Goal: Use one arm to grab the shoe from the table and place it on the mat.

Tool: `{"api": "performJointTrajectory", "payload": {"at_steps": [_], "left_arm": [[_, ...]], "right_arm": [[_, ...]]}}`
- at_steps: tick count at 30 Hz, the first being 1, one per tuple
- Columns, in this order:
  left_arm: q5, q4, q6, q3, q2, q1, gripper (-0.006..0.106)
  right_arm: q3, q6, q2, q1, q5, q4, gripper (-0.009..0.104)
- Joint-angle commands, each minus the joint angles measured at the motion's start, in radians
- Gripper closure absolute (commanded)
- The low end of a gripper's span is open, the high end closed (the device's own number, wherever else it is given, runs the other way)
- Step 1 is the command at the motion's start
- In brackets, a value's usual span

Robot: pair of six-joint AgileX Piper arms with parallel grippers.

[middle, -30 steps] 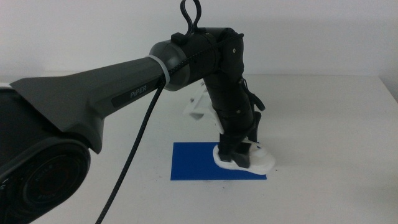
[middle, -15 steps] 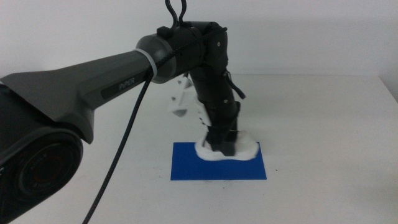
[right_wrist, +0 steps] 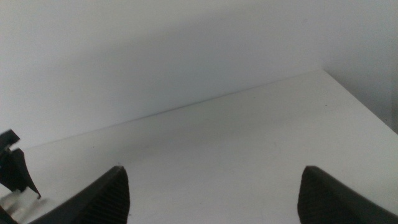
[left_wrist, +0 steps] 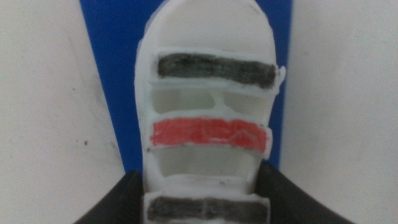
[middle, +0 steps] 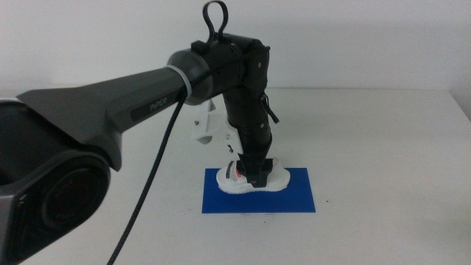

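Carrying the shoe (middle: 250, 179) leftward, from the mat's (middle: 294, 197) three o'clock edge a second ago toward its ten o'clock corner, left gripper (middle: 254, 175) clenching its sides, apparently nearing release; right gripper (right_wrist: 211, 193) idling with jaws spread.

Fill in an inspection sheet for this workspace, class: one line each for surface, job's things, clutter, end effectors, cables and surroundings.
Surface: white table, matte.
Job's things: white shoe over the far-left part of the blue mat; black and red straps face up.
Clutter: nothing seen.
End effectors: left end effector shut on the shoe's sides; right end effector open, waiting away from the mat.
Cables: black cable hangs beside the left arm.
Surroundings: plain pale wall.
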Motion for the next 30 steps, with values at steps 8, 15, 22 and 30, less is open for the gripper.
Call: {"api": "performJointTrajectory", "payload": {"at_steps": [8,15,22,30], "left_arm": [[0.005,-0.009,-0.032,-0.002,0.035,-0.017,0.065],[0.005,-0.037,-0.031,-0.002,0.058,-0.017,0.035],[0.005,-0.020,-0.028,-0.004,0.003,-0.017,0.007],[0.005,0.238,0.555,0.034,-0.395,-0.017,0.007]], "right_arm": [[0.002,-0.005,-0.005,0.000,-0.006,-0.007,0.016],[0.002,-0.005,-0.005,0.000,-0.006,-0.007,0.016],[0.002,-0.005,-0.005,0.000,-0.006,-0.007,0.016],[0.002,-0.005,-0.005,0.000,-0.006,-0.007,0.016]]}}
